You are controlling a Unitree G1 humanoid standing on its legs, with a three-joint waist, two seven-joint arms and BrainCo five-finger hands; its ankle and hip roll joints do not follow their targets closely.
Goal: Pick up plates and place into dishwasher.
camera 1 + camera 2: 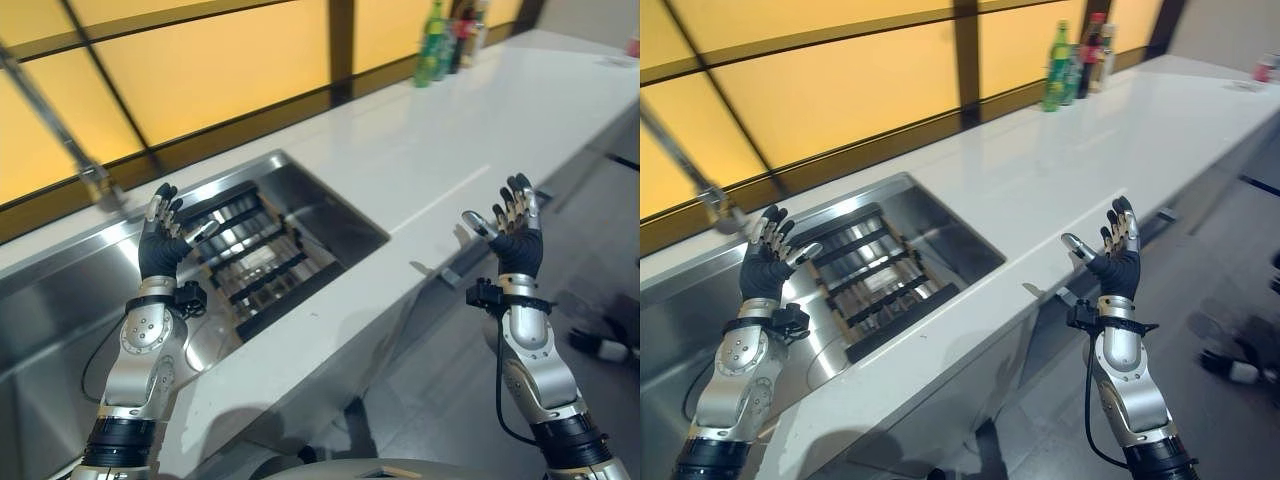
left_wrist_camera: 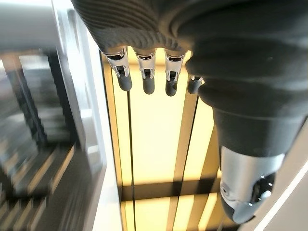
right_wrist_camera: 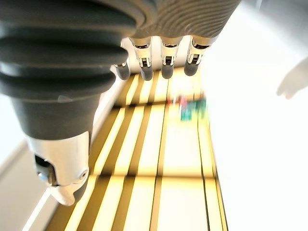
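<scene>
Over sink rack [image 1: 255, 262], left hand [image 1: 163, 238] empty

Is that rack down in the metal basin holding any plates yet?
Empty. The rack in the basin shows bare dark bars with no plates, and the left hand and right hand hold nothing.

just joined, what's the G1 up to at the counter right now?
Nothing is in hand yet. Both arms are raised with fingers straight: the left hand over the steel basin that holds a dark dish rack, the right hand past the front edge of the white counter. I can't make out any plates. Some bottles stand at the far end of the counter.
</scene>
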